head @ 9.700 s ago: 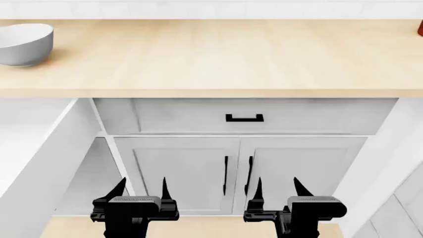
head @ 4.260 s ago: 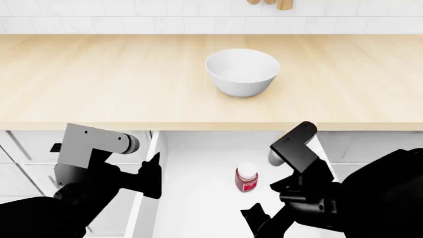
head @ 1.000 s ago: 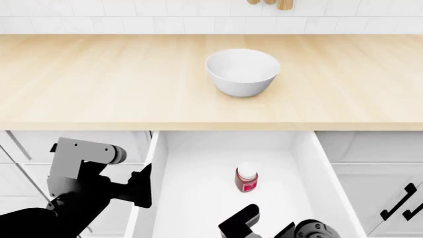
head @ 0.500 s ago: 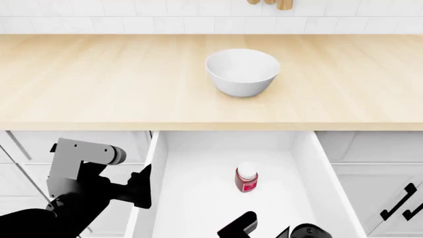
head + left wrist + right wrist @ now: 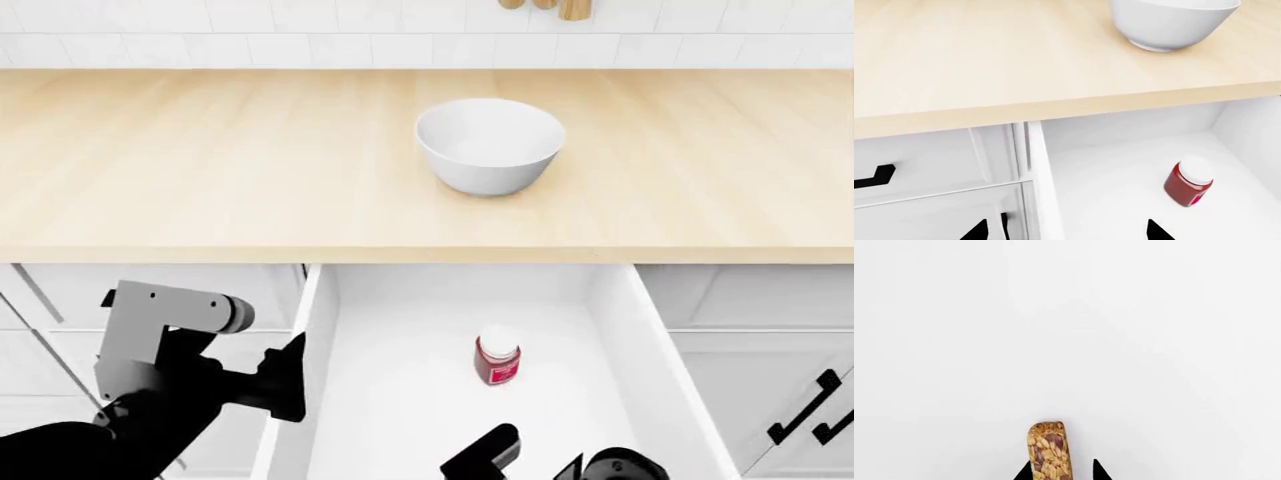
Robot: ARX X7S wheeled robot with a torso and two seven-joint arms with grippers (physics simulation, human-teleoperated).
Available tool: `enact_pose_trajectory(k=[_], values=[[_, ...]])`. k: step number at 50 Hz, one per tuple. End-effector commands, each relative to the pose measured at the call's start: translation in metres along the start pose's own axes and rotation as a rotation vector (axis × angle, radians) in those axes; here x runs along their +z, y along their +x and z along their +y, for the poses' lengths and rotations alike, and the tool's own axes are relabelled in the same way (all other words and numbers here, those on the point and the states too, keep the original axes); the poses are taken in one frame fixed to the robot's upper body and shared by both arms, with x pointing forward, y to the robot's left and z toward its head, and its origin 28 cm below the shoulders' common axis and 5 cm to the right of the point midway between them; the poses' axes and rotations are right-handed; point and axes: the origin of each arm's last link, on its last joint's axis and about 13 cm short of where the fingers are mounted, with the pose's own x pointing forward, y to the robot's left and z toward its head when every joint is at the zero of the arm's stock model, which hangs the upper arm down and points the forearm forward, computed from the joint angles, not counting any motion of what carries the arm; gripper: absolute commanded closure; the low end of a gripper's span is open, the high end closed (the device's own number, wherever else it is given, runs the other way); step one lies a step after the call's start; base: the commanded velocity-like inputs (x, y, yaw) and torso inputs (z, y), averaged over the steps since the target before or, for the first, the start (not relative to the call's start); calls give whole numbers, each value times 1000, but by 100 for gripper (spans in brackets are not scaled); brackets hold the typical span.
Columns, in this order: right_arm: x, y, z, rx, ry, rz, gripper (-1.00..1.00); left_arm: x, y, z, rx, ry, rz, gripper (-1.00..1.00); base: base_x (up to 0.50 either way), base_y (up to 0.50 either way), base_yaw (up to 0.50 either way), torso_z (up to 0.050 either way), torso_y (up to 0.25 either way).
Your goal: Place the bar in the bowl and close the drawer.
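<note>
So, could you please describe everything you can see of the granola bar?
The granola bar shows only in the right wrist view. It is a small tan-golden oblong with a rounded end and a grainy surface of oats and darker reddish-brown bits. It lies on a plain white surface, and its near part is cut off by the picture's edge. The two dark fingertips of the right hand stand on either side of it; whether they touch it, I cannot tell. Nothing else is near it.
</note>
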Motion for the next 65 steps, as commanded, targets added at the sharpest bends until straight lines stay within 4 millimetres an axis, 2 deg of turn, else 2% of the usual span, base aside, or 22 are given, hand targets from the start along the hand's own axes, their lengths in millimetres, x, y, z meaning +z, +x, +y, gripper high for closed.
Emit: enact_pose_trajectory(k=[1, 18, 33, 42, 50, 65], values=[[-4, 4, 4, 19, 4, 27, 100, 0, 0, 0, 0, -1, 1, -100, 0, 0, 0, 0, 0], [-1, -3, 2, 0, -7, -10, 100, -1, 0, 0, 0, -4, 1, -100, 0, 0, 0, 0, 0], [24, -52, -8, -39, -14, -206, 100, 2, -1, 1, 6, -5, -9, -100, 0, 0, 0, 0, 0], [32, -69, -15, -63, -4, -279, 100, 10, -3, 2, 19, -5, -35, -100, 0, 0, 0, 0, 0], [42, -93, -23, -71, 11, -363, 100, 26, -3, 4, 36, -13, -63, -100, 0, 0, 0, 0, 0], [65, -159, -48, -105, 14, -561, 100, 78, 7, 4, 51, 3, -94, -100, 0, 0, 0, 0, 0]])
